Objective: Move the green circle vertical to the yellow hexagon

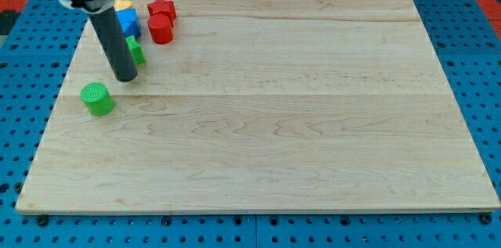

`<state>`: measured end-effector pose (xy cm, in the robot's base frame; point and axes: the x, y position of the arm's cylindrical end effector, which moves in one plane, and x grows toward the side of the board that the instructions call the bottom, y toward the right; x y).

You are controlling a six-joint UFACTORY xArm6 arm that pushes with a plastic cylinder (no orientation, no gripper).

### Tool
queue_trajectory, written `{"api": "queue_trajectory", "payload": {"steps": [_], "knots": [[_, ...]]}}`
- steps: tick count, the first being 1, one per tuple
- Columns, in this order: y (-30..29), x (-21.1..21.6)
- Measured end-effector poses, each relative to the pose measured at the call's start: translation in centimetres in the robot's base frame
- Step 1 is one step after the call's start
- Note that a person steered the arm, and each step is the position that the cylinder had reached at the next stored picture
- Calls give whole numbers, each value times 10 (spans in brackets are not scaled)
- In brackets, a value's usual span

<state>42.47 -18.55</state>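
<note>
The green circle lies on the wooden board near the view's left edge. My tip rests on the board just to the upper right of it, a small gap apart. A yellow block, its shape mostly hidden by the rod, sits near the view's top left. Below it is a blue block, and a second green block peeks out from behind the rod.
A red star and a red cylinder stand right of the blue block. The wooden board lies on a blue pegboard table.
</note>
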Motion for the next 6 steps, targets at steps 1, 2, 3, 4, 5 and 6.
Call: {"api": "queue_trajectory", "payload": {"steps": [1,2,3,4,5,6], "knots": [[56,89],[97,181],[65,180],[3,105],[-37,31],[-42,14]]}}
